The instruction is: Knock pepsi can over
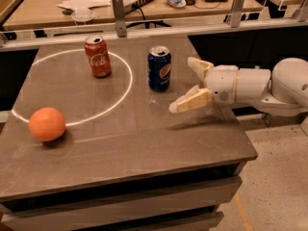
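Observation:
The pepsi can [159, 68], dark blue with a round logo and silver top, stands upright on the grey table [144, 143], right of centre towards the back. My gripper [185, 84] comes in from the right above the table, just right of the can and apart from it. Its two cream fingers [191, 101] are spread wide and hold nothing.
A red cola can [97, 56] stands upright left of the pepsi can, inside a white ring painted on the table. An orange [46, 124] lies at the left front. A metal rail [144, 30] runs behind the table, with cluttered desks beyond. The table's right edge is under my arm.

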Controlling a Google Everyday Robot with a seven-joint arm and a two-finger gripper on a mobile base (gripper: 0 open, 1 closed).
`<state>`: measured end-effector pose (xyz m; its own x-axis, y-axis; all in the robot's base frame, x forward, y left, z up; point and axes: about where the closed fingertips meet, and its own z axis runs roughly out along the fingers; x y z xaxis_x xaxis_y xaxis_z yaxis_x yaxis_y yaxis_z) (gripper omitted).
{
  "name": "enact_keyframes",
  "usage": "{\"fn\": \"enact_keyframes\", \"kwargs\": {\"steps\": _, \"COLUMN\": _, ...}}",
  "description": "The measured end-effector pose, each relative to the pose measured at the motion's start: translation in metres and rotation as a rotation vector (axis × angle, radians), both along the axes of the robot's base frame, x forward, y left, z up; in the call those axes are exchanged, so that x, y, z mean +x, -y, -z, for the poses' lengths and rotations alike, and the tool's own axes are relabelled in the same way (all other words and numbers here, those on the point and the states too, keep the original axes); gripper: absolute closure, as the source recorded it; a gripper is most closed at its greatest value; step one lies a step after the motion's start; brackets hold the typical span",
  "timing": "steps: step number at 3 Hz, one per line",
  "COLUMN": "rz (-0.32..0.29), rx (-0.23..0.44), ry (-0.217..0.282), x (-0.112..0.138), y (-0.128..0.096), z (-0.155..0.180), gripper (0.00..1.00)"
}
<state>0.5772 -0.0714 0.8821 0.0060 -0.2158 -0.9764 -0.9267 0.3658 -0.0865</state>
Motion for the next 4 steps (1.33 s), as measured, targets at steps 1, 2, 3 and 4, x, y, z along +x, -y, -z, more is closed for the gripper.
{"fn": "enact_keyframes", "kwargs": {"steps": 1, "rz": -0.025, "rx": 0.033, "ry": 0.011, "x": 0.021, "y": -0.024, "z": 0.010, "gripper": 0.00}}
{"fn": "enact_keyframes", "kwargs": {"steps": 2, "rz": -0.021, "rx": 0.052, "ry": 0.037, "x": 0.046, "y": -0.032, "z": 0.009, "gripper": 0.00}}
{"fn": "enact_keyframes", "kwargs": {"steps": 3, "rz": -0.034, "rx": 0.070, "ry": 0.058, "x": 0.068, "y": -0.041, "z": 0.004, "gripper": 0.26}}
{"fn": "enact_keyframes", "kwargs": {"steps": 4, "rz": -0.059, "rx": 0.079, "ry": 0.061, "x": 0.074, "y": -0.050, "z": 0.001, "gripper": 0.49}}
